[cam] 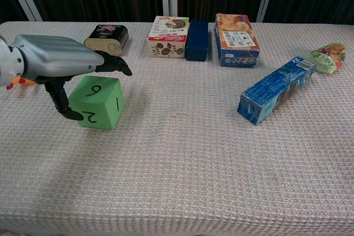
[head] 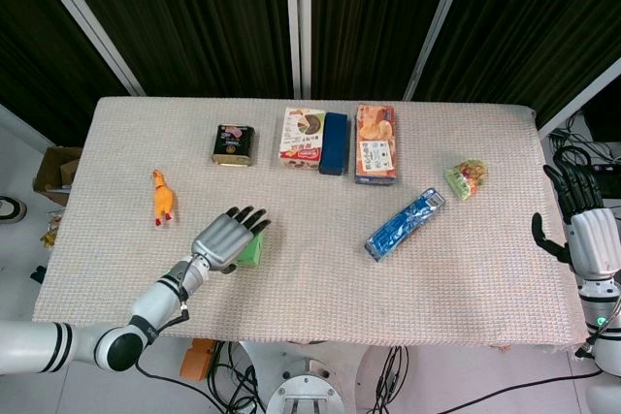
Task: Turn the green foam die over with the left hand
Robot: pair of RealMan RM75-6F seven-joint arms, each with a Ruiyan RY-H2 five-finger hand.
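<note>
Green foam die (cam: 98, 103) seen on woven table cloth (cam: 182, 158), front left, near yellow rubber chicken toy (head: 161, 198). Left hand (cam: 55, 64) spread over die top, thumb against near-left face; firm grip cannot be told. Right hand (head: 587, 238) held idle, fingers apart, off table edge. Step judged: grasp. Next needed: closing, lift, wrist roll.

The die (cam: 99, 103) sits near-left on the table (head: 310, 278), with the left hand (cam: 52, 64) above it, thumb touching its left face. A toy chicken (head: 161, 198) lies further left. Along the far edge, left to right: tin (head: 233, 144), two boxes (head: 314, 140) (touching), third box (head: 375, 144). A long pack (head: 405, 223) lies right of centre, a pouch (head: 466, 178) beyond it. The right hand (head: 587, 235) hangs off the right edge.
</note>
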